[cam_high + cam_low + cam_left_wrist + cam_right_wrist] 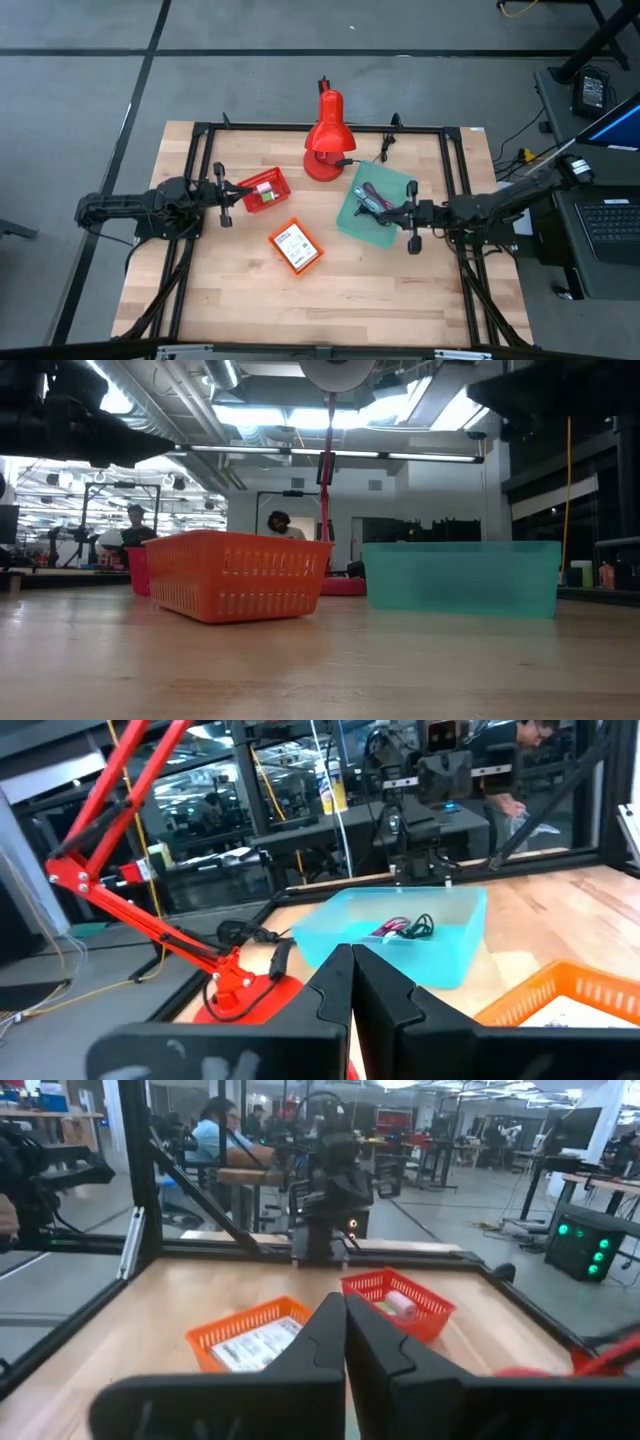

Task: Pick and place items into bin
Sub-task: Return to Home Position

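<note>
Three containers stand on the wooden table. A teal bin (372,212) holds a black coiled cable (418,927) and a purple strap (392,929). An orange basket (295,246) holds white printed cards (255,1346). A red basket (262,190) holds a small pale pink item (401,1304). My left gripper (235,192) hangs shut just left of the red basket, pointing level toward the bin, with nothing in it. My right gripper (393,212) is shut and bare at the teal bin's right side, pointing level toward the baskets.
A big red desk lamp (325,135) stands on its round base at the table's far middle, its cord trailing right. A black frame (455,180) runs along the table's edges. Bare wood lies along the near side. People sit at benches beyond the table.
</note>
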Robot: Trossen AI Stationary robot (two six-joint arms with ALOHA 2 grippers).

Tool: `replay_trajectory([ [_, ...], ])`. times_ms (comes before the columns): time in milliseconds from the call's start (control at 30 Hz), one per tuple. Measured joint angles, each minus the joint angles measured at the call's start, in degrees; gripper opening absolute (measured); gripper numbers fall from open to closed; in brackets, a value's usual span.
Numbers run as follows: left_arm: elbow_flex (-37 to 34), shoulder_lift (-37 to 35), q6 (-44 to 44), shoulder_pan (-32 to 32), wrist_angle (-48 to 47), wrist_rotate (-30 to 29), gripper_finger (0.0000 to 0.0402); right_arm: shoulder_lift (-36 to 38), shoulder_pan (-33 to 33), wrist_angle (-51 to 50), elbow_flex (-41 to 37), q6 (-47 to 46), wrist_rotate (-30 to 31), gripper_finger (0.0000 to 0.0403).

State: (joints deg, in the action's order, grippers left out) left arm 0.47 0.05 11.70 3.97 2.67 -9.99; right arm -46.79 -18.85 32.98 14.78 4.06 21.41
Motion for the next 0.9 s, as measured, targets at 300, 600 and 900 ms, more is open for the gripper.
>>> replay_trajectory([
  [300,0.0,0.09,-1.16,1.83,-0.48,2.33,0.0002,15.23,0.04,-1.77,-9.36,3.5,0.02,0.0],
  [600,0.0,0.09,-4.98,1.83,-0.48,2.24,0.0005,27.6,0.06,-5.68,-14.39,5.32,-0.28,0.0],
  [900,0.0,0.09,-4.98,1.83,-0.48,2.2,0.0006,28.94,0.06,-14.11,-14.39,3.55,-1.99,0.0],
])
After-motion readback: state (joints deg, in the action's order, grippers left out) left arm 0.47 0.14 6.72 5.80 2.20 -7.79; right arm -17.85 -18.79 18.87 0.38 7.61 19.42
